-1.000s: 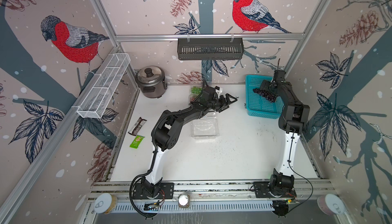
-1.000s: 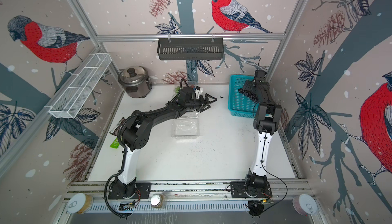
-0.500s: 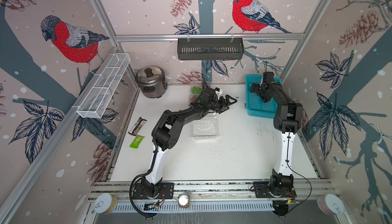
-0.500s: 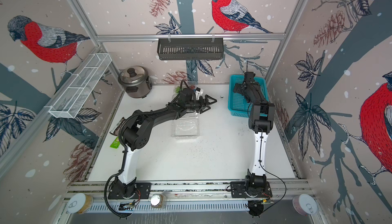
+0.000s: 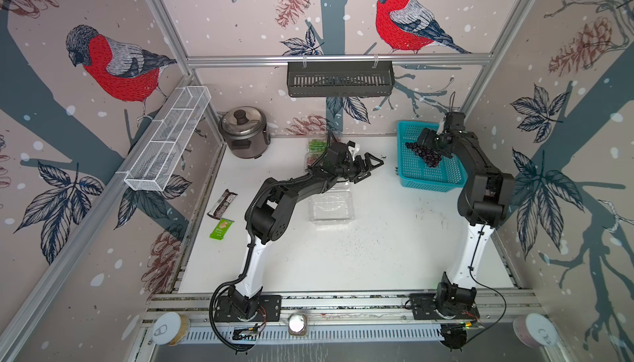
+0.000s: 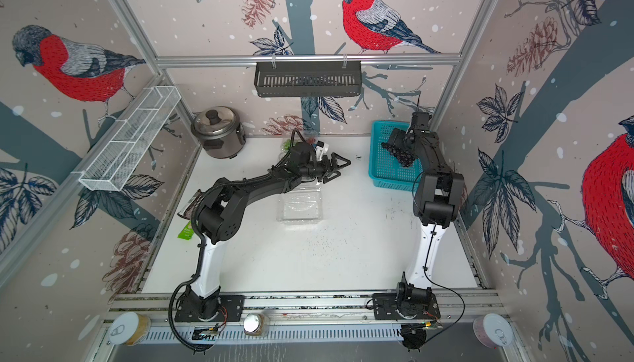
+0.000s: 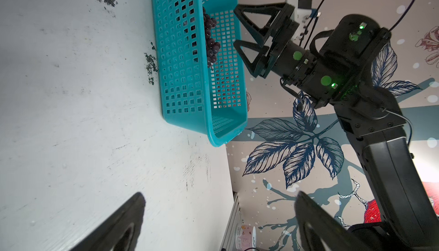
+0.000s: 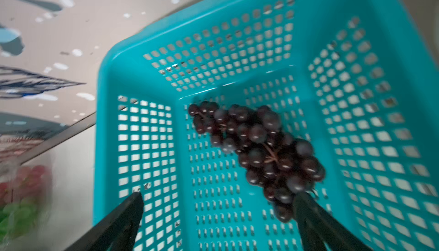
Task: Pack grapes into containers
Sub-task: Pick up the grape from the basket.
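A bunch of dark grapes is seen lying on the floor of the turquoise basket. The basket is set at the upper right of the table in both top views.

The right fingers are spread wide and held over the basket, pointed down at the bunch, with nothing pinched between them. In the left wrist view a gap is seen between their tips and the grapes. The right wrist view is blurred, and one fingertip is seen overlapping the near end of the bunch there.

The left fingers are also spread wide, with nothing between them. They are held above the table near the centre of both top views and are pointed toward the basket.

Just below them in the frame, a clear container is set on the table. Above it, at the back edge, green grapes and red grapes are seen through clear plastic, partly hidden by the left arm.

A rice cooker is placed at the table's upper left corner. Two snack wrappers are laid along the left edge.
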